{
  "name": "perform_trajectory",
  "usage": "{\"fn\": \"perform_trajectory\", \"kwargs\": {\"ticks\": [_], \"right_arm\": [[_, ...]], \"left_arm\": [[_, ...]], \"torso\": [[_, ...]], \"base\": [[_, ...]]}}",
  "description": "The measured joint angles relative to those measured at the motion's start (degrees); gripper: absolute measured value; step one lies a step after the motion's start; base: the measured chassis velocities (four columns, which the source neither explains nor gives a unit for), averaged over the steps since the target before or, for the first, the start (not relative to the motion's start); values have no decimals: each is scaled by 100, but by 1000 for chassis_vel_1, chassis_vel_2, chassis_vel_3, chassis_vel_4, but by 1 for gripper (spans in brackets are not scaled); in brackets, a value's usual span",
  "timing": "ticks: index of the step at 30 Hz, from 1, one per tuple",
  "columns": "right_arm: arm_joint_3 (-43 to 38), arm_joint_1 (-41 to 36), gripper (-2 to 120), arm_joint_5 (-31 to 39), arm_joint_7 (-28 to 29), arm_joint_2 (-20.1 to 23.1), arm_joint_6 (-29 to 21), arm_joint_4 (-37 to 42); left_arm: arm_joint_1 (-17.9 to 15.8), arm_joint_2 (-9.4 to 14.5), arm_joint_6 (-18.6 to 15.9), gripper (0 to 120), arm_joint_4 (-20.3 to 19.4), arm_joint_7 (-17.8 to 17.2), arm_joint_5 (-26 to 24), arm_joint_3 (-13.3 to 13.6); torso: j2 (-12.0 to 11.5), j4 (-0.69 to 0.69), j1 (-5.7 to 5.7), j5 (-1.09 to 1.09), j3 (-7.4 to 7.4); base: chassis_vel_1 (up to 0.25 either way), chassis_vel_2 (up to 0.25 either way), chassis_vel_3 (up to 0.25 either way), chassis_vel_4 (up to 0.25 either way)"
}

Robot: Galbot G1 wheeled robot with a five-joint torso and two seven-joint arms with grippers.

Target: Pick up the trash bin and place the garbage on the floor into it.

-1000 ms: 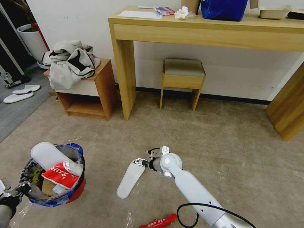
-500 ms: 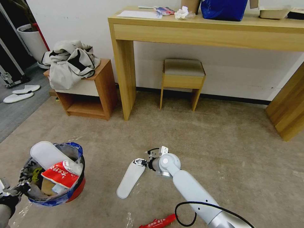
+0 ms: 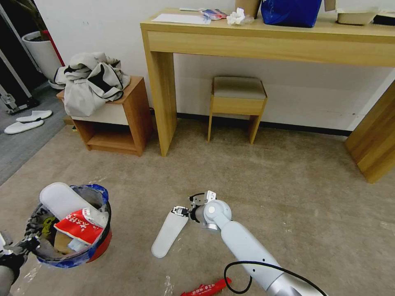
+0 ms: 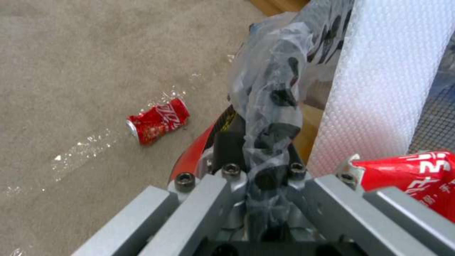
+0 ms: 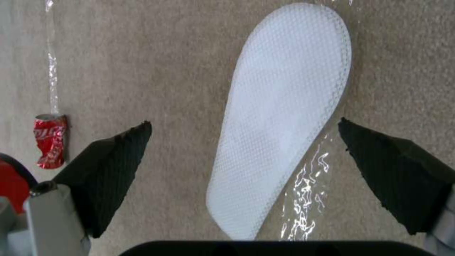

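Flat white dimpled slipper [image 5: 279,121] on beige carpet [image 5: 142,60]

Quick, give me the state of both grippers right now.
Left gripper: shut on the trash bin, pinching its rim and liner.
Right gripper: open, fingers either side of the white slipper on the floor, holding nothing.

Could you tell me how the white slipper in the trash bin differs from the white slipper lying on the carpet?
The slipper in the trash bin stands tilted, poking above the rim of the trash bin; the slipper on the carpet lies flat. The binned one leans beside a red wrapper; the floor one lies alone, between the open fingers of the right gripper. The left gripper grips the bin's rim. Both slippers are white and dimpled.
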State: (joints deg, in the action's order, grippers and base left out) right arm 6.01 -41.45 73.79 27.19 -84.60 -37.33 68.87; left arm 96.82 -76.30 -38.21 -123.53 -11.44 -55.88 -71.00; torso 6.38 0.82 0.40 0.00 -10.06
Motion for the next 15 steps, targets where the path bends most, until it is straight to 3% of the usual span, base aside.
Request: {"fn": "perform_trajectory", "kwargs": {"ticks": [15], "right_arm": [[-14,201,100,-162,-207,-136,50,-332]], "left_arm": [[46,10,-24,1,-69,-45,-86,-58]], "torso": [[0,0,0,0,0]], "base": [[0,0,0,0]]}}
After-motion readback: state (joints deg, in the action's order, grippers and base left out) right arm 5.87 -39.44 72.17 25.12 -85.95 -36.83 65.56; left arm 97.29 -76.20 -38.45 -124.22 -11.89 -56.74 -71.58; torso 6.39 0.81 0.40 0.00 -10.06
